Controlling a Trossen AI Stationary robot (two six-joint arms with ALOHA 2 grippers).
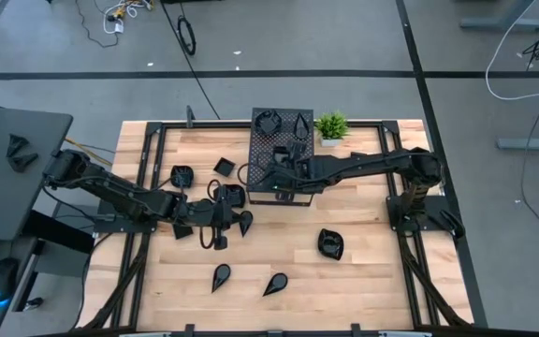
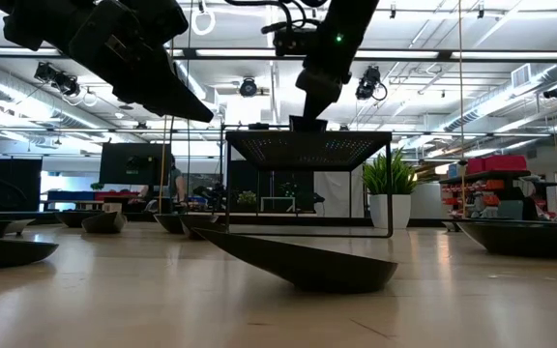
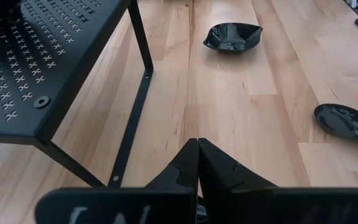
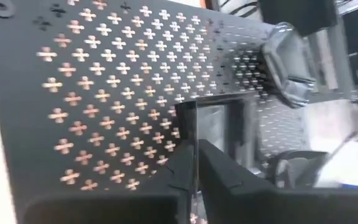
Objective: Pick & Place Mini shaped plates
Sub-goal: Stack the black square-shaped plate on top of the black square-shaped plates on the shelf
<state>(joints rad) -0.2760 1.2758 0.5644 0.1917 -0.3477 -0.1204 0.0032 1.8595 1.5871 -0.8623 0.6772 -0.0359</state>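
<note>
Glossy black mini shaped plates lie scattered on the wooden table: teardrop ones [image 1: 221, 275] [image 1: 275, 284], an irregular one [image 1: 330, 244] [image 3: 232, 36], and others [image 1: 182, 175] [image 1: 224, 167]. Two more [image 1: 268, 122] [image 1: 301, 124] rest on the perforated rack [image 1: 279, 154]. My right gripper [image 4: 196, 163] reaches over the rack's near left part and is shut on a square plate [image 4: 210, 121]. My left gripper [image 3: 197, 163] hovers above the table left of the rack, near two plates [image 1: 234, 195] [image 1: 245, 222]. It is shut, and nothing shows between its fingers. My right gripper pinches the square plate by its near rim [image 4: 194, 146] between the two fingers. The plate sticks out beyond the fingertips over the perforated rack top [image 4: 104, 106]. In the low view its lower edge [image 2: 307, 123] sits just at the rack top; whether it rests there cannot be told.
The black perforated rack stands on thin legs [image 3: 132, 118] at the table's far middle, with a small green potted plant [image 1: 331, 124] beside its right corner. The metal frame rails [image 1: 148, 178] run along the table's left and right sides. Bare wood lies near the front edge.
</note>
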